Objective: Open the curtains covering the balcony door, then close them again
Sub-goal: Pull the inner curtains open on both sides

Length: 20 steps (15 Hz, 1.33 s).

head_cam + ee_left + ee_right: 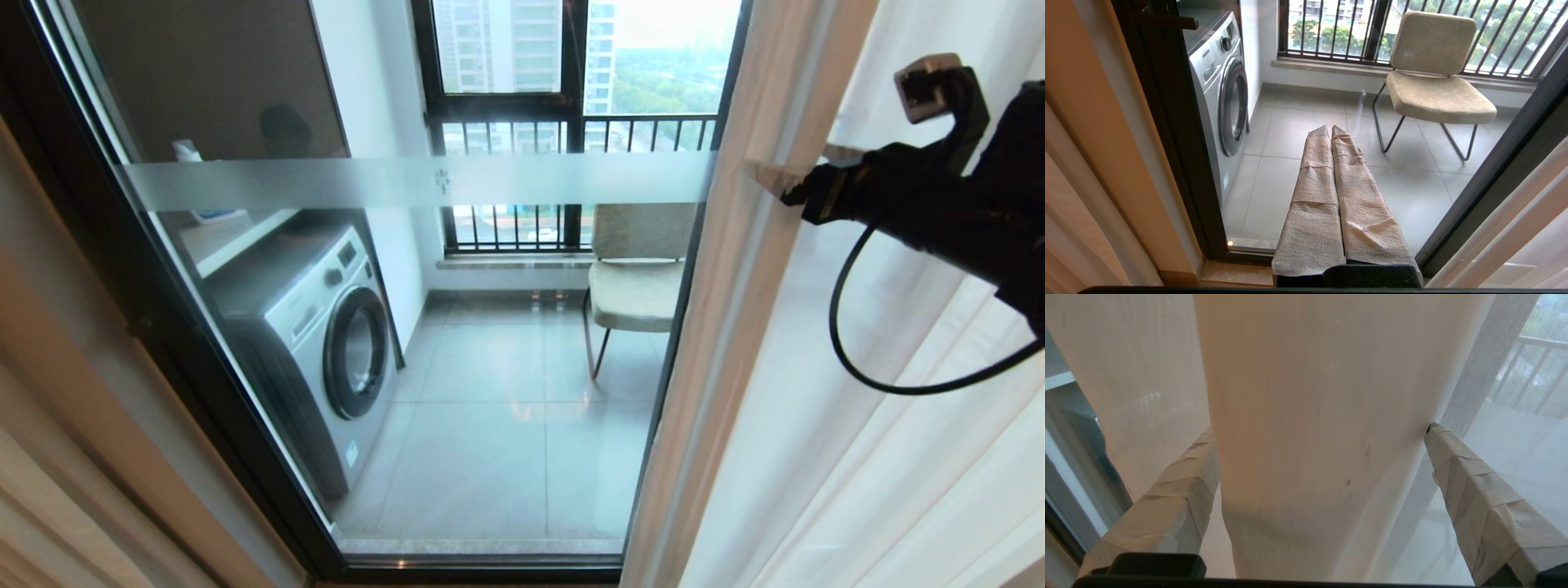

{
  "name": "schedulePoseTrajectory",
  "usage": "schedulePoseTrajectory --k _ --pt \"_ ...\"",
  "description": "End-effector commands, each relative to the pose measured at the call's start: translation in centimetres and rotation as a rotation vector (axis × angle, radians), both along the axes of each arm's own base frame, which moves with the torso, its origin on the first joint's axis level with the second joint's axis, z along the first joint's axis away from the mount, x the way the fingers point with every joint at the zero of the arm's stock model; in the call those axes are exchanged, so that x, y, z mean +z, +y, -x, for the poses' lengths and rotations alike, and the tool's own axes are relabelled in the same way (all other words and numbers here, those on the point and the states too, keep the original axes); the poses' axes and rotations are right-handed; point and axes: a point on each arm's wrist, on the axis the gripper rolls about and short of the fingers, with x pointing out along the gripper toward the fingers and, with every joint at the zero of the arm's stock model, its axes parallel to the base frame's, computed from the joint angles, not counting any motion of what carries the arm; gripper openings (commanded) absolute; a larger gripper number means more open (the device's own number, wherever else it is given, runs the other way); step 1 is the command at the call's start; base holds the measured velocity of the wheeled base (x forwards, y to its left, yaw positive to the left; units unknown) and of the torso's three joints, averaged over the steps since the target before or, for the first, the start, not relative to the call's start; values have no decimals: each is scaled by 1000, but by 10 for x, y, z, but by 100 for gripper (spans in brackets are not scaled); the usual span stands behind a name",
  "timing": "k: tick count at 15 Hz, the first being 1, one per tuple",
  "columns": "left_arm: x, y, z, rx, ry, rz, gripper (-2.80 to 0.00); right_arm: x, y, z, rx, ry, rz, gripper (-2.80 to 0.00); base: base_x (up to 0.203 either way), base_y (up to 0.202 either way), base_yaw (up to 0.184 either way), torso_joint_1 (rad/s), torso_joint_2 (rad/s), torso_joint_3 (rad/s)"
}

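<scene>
- Far left of the head view: a strip of thick beige curtain (pixel 49 457) hung pushed aside against the dark door frame; pleats were visible at the lower corner.
- Left tool (pixel 1331 134) showed only in its own wrist view: taped fingers (pixel 1316 179) pressed together, clenched on nothing, pointed through the glass at the balcony floor.
- Balcony door (pixel 408 181): large glass panel in a dark brown-black frame, uncovered across the left and middle of the view. A frosted white strip crossed it horizontally, with a small mark near the middle.
- Behind the glass: washing machine (pixel 326 343) at left, beige chair (pixel 637 278) on thin metal legs at right, grey tiled floor between them, barred window beyond.
- Right of the glass: curtains (pixel 816 408) bunched from the door's right frame to the picture edge. Thin white sheers, see-through, in long vertical folds; a cream-toned fold formed the leading edge.
- Right tool (pixel 796 175) was raised at that leading edge, level with the frosted strip. Released, jaws wide.
- Right wrist view: a fold of sheer (pixel 1314 437) hung between the two taped fingers (pixel 1478 486); both fingertips sat at the cloth, not squeezing it.
</scene>
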Motion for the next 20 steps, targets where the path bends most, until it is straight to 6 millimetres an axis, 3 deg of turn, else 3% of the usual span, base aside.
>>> schedulePoseTrajectory --k 1,7,12,13,20 --pt "0 0 0 0 -1 1 -280 2 4 -12 7 -14 -1 0 0 0 0 0 0 0" --pt "0 0 0 1 -1 1 -280 5 15 -35 -65 -39 -22 0 0 0 0 0 0 0" --pt "0 0 0 1 -1 1 -280 4 19 -40 -86 -43 -24 0 0 0 0 0 0 0" --pt "0 0 0 0 -1 1 -280 4 19 -40 -87 -44 -24 -280 0 0 0 0 0 0" --pt "0 0 0 2 -1 1 -280 6 17 -40 -99 -69 -32 -280 0 0 0 0 0 0"
